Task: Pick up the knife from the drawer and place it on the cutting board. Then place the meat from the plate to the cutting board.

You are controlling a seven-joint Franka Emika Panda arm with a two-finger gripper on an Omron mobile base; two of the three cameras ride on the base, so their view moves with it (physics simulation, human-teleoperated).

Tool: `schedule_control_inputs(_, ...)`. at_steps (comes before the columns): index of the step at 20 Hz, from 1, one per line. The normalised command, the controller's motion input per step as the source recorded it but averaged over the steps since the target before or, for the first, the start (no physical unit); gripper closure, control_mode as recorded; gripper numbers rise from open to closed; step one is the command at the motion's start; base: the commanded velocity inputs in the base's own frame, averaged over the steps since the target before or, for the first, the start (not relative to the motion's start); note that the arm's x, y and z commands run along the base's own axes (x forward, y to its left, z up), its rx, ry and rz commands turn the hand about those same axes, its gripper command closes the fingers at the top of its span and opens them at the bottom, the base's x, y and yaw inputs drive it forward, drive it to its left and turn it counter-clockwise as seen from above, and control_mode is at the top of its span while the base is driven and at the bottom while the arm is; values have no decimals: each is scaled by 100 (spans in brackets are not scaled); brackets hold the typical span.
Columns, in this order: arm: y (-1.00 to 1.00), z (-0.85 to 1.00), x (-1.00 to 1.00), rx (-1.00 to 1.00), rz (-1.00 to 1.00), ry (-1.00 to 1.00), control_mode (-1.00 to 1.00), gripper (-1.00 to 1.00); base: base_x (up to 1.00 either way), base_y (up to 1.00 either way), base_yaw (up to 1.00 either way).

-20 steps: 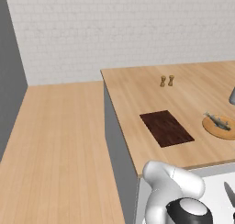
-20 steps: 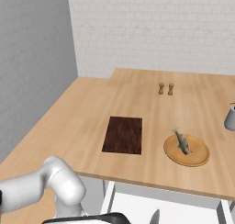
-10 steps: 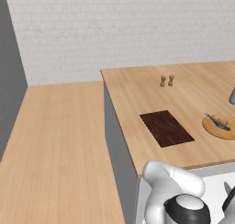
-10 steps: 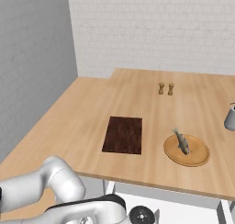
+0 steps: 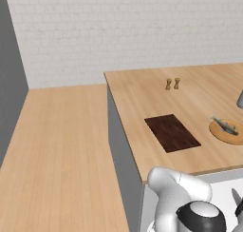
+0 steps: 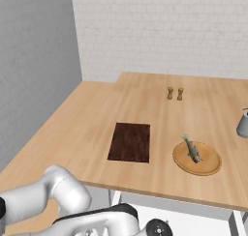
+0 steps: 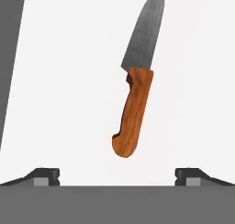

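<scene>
The knife (image 7: pixel 134 110) lies flat on the white floor of the drawer (image 7: pixel 59 81), its grey blade pointing away and its orange-brown handle towards me. My gripper (image 7: pixel 117 177) hangs open just above it, with the fingertips (image 7: pixel 46 176) spread wide either side of the handle's butt and touching nothing. The blade tip (image 5: pixel 235 198) shows in the drawer (image 5: pixel 220 194) below the counter edge. On the counter lies the dark cutting board (image 5: pixel 172 132) (image 6: pixel 130 141), bare. To its right, the round tan plate (image 5: pixel 236 137) (image 6: pixel 208 166) holds the greyish meat (image 5: pixel 225 126) (image 6: pixel 192 148).
Two small wooden shakers (image 5: pixel 172 83) (image 6: pixel 175 93) stand behind the board. A grey pot (image 6: pixel 243 124) sits at the counter's right edge. My white arm (image 6: pixel 63 196) bends low in front of the counter, over the drawer (image 6: pixel 203 223).
My arm has swung further right and down over the drawer, bringing the hand above the knife. Board, plate and meat have not moved.
</scene>
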Motion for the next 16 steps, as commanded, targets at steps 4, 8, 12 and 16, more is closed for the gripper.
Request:
schedule_control_inputs(4, -6, 0, -1, 1, 0, -3, -100, -100, 0, 0, 0)
schedule_control_inputs(8, 1, 0, 22, 0, -13, 0, -100, -100, 0, 0, 0)
schedule_control_inputs(12, 34, -2, 45, -2, -26, 2, -100, -100, 0, 0, 0)
schedule_control_inputs(16, 20, -14, 14, -3, -18, 0, -100, -100, 0, 0, 0)
